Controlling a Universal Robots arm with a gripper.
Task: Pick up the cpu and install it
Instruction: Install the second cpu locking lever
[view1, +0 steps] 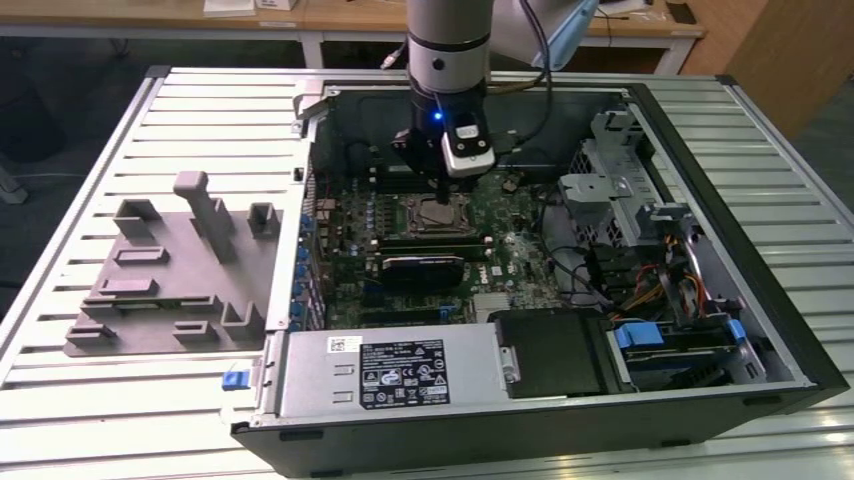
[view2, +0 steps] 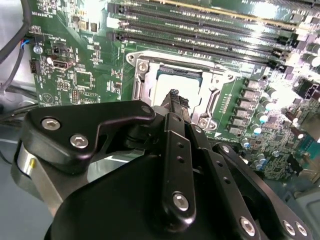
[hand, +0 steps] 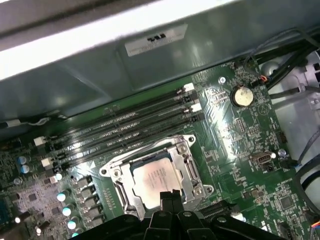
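Exterior view: gripper (view1: 441, 190) hangs inside the open computer case (view1: 747, 300), straight above the socket (view1: 438, 215) on the motherboard (view1: 521, 270); the chip itself is hard to pick out here. Second wrist view: fingers (view2: 173, 100) pressed together, nothing between them, tips over the cpu (view2: 175, 86), which sits flat in the socket frame just beyond them. First wrist view: cpu (hand: 156, 179) square in the socket, fingertips (hand: 170, 196) closed at its near edge, directly above; memory slots (hand: 125, 137) lie further off.
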